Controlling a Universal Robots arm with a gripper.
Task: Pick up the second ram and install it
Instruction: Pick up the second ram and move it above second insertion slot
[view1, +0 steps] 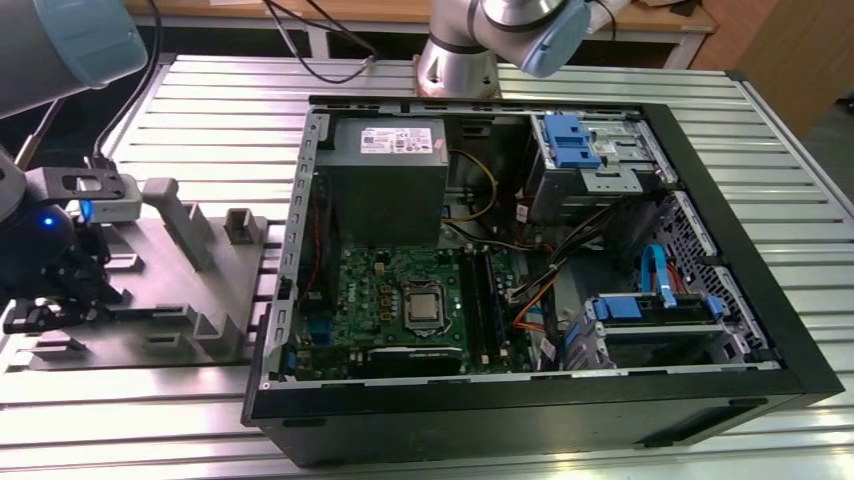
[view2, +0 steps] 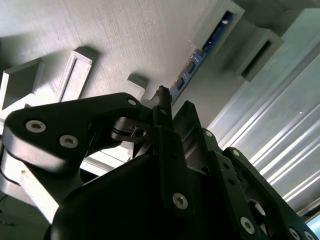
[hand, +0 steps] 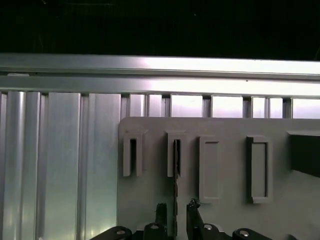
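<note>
Ribbed metal table (view1: 200, 90) ran under everything, with the grey tray (view1: 147, 300) at the exterior view's left and the open case (view1: 781, 330) at its right. Over the tray sat the tool (hand: 176, 216), its fingers (hand: 160, 212) apart and straddling the ram (hand: 176, 155). The stick stood on edge in its slot, with a sliver of daylight showing on each side, so nothing was clamped. In the second wrist view the ram (view2: 192, 67) ran away from the fingertips, blue-edged, seated in that same slot.

By my reckoning the grasp was the step in hand. Doing it well meant keeping the stick centred between the fingers, closing on its flat faces rather than its edge, and holding the wrist in line with the slot, so the board would not be twisted or bind.

As for contents, the neighbouring slot (hand: 131, 156) looked empty. The two wider pockets (hand: 209, 167) beyond the ram held nothing I could make out. Inside the case lay the motherboard (view1: 387, 290), the power supply (view1: 387, 140) and blue-tabbed drive cages (view1: 581, 140). Whether the board's long slots (view1: 483, 295) were filled, I could not tell.
</note>
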